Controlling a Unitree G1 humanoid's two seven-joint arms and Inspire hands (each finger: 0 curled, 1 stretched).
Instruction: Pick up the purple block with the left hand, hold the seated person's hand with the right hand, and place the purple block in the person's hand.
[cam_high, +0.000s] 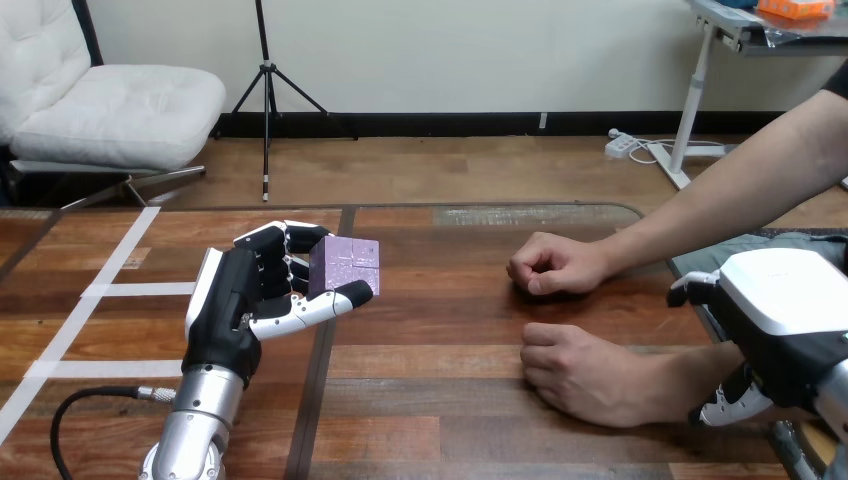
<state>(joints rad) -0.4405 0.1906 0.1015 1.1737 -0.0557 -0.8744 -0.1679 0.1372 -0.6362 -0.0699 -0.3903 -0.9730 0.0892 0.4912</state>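
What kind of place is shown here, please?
Probably a robot test bench for handing things to people: a wooden table marked with white tape strips, the robot's left hand with fingers curled round a purple block, and the person's nearer hand resting on it at the right.

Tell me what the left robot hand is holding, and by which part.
The left robot hand holds the purple block, with its fingers curled against the block's left side and its thumb across the bottom front edge.
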